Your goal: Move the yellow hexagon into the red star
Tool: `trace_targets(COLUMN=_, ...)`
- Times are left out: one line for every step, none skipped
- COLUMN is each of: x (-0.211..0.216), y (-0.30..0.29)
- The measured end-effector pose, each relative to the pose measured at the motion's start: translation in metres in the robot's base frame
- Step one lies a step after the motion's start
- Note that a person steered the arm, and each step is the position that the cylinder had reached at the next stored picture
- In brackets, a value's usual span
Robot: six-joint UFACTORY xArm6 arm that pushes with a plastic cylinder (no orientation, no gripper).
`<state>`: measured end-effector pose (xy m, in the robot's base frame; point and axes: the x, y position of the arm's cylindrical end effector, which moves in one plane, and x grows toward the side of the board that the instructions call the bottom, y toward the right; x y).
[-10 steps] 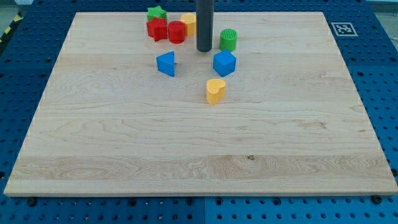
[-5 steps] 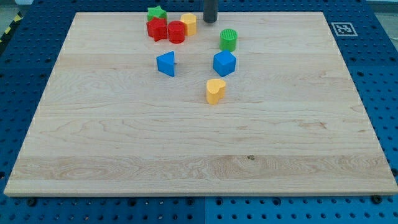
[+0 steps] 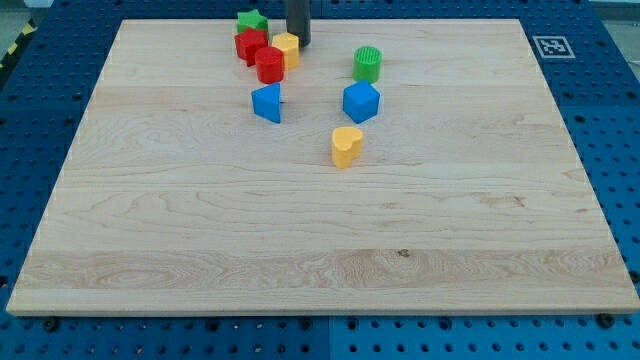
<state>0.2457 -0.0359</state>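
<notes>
my tip (image 3: 298,43) has no jaws to spread or pinch; it is a bare rod end, pressed against the far right edge of the yellow hexagon (image 3: 287,48) at the far side of the board. that hexagon sits touching the red cylinder (image 3: 269,64) on its near left, with the red star (image 3: 250,44) just to its left, so close i cannot tell whether they already touch. a green star (image 3: 252,20) lies just beyond the red star, right by the far edge.

the hexagon looks like a small, stiff, light plastic piece that should slide easily and may spin if struck off centre. there is nothing to grasp, so i judge the place to bear on is the middle of its right face, pushing leftward toward the star. the cylinder may roll aside and get nudged along.

the wooden board (image 3: 300,240) is smooth, pale and flat, lying on a blue perforated bench (image 3: 620,150). well clear toward the near side lie a blue triangle (image 3: 267,102), a blue cube (image 3: 361,101), a green cylinder (image 3: 367,64) and a yellow heart (image 3: 346,146). room is tight at the far edge.
</notes>
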Motion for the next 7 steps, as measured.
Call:
trace_targets(x=0.008, y=-0.017)
trace_targets(x=0.009, y=-0.026)
trace_targets(x=0.009, y=-0.026)
trace_targets(x=0.009, y=-0.029)
trace_targets(x=0.009, y=-0.017)
trace_targets(x=0.009, y=0.011)
trace_targets(x=0.022, y=0.017)
